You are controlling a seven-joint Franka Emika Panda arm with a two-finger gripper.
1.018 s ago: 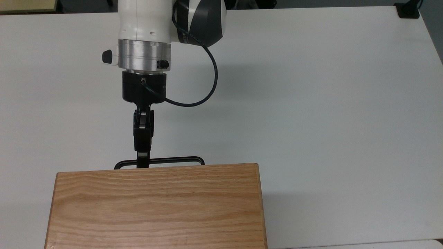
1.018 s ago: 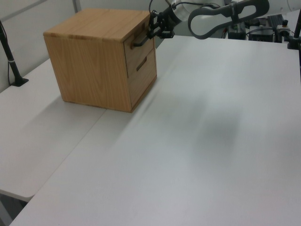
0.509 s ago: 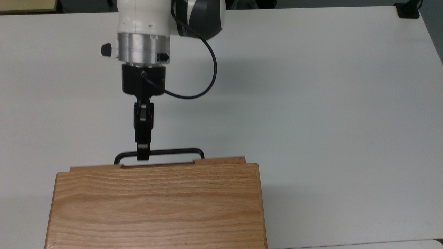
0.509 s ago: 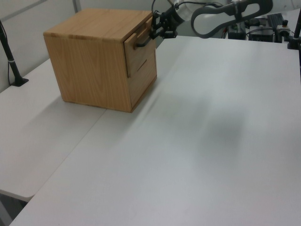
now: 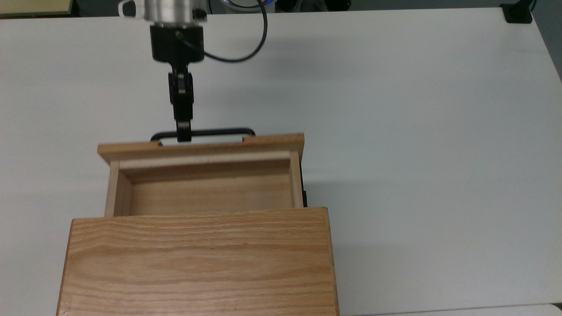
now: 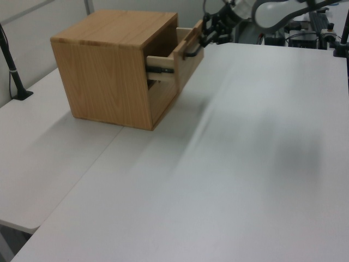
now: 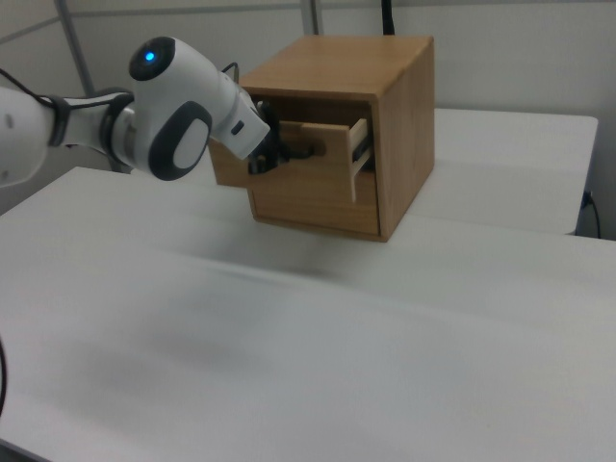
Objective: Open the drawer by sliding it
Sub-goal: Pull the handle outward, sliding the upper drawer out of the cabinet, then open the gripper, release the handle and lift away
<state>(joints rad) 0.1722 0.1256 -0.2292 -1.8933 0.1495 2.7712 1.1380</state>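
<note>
The drawer [image 5: 206, 175] stands well out of the oak cabinet [image 5: 199, 263] on the white table [image 5: 417, 109], its pale plank floor open to the top view and its front board carried clear of the cabinet face; in the left view a metal slide rail [image 6: 162, 70] shows along its side. The pincer [image 5: 183, 134] has its two fingers closed around the black bar handle [image 5: 219, 131], left of the bar's middle in the top view, with the arm stretched back toward the top view's upper edge. The opening is only partly done, and the risks ahead lie in overdoing it. If the pull goes on past the end of the rail, the drawer may hit its stop and the light cabinet, which does not appear to be fastened down, could be dragged across the table or tipped forward. The off-centre hold could also twist the drawer and make it bind on the rails. The handle is thin and smooth, so a pull that rises or drops rather than running straight along the slide might let the bar slip out of the fingers. The lower drawer front [image 7: 313, 202] stays shut beneath and is not at issue.
</note>
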